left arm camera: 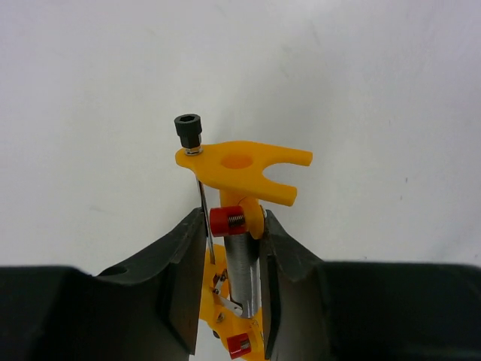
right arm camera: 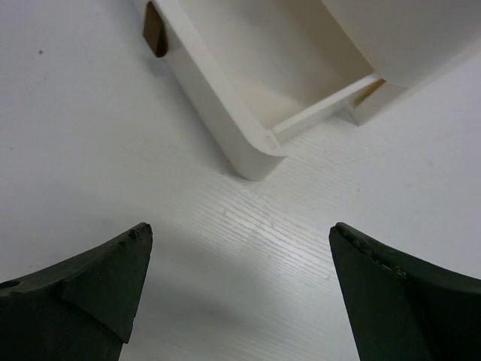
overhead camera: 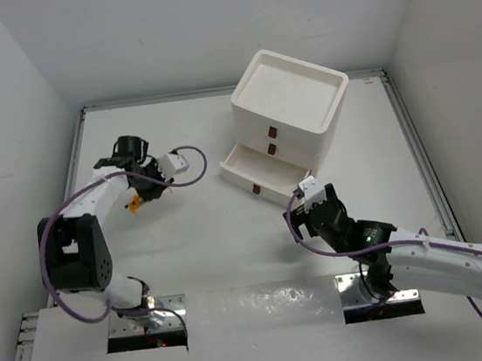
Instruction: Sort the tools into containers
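My left claw (left arm camera: 233, 226) is clamped tight on an orange tool (left arm camera: 240, 162) with a forked head, a black knob at one corner and a metal shaft running down between the pads. I hold it at the left side of the table (overhead camera: 213, 237), well apart from the white unit (overhead camera: 307, 141). My right claw (right arm camera: 239, 233) is spread wide, gripping nothing, just before the corner of the pulled-out bottom drawer (right arm camera: 214, 94), whose brown tab (right arm camera: 155, 30) shows.

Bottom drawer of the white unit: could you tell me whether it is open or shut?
Open: the bottom drawer juts out from the white unit, inside exposed.
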Controlling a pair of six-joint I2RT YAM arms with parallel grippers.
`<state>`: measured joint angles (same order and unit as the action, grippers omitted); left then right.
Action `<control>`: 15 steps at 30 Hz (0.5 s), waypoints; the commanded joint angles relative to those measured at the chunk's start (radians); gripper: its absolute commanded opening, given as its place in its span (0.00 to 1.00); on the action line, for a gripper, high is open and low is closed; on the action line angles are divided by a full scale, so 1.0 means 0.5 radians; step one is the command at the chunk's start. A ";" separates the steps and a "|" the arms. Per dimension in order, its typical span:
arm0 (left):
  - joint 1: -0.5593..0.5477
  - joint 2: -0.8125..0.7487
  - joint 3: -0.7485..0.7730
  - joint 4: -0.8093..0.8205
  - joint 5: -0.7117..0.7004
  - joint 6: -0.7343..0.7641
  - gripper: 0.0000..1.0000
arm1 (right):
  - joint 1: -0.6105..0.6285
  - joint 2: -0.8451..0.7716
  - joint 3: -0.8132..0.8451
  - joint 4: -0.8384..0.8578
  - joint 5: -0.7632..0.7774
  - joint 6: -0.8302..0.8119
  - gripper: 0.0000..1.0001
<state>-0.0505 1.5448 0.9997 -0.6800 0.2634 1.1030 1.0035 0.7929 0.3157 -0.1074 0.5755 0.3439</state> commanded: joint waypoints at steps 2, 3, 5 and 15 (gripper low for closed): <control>-0.327 -0.316 0.335 0.031 0.136 -0.301 0.00 | -0.001 -0.131 0.129 -0.193 0.336 0.116 0.99; -0.559 -0.368 0.381 0.044 0.078 -0.316 0.00 | -0.004 -0.162 0.133 -0.236 0.410 0.195 0.99; -0.772 -0.350 0.543 0.038 0.068 -0.377 0.00 | -0.004 -0.275 0.148 -0.398 0.665 0.281 0.99; -1.697 0.401 0.844 0.178 -0.624 0.239 0.00 | -0.004 -0.941 0.090 -1.070 1.052 0.782 0.99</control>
<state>-0.8684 1.6615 1.4197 -0.5945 0.0982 1.0859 1.0035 0.3923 0.3576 -0.5385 1.0294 0.6441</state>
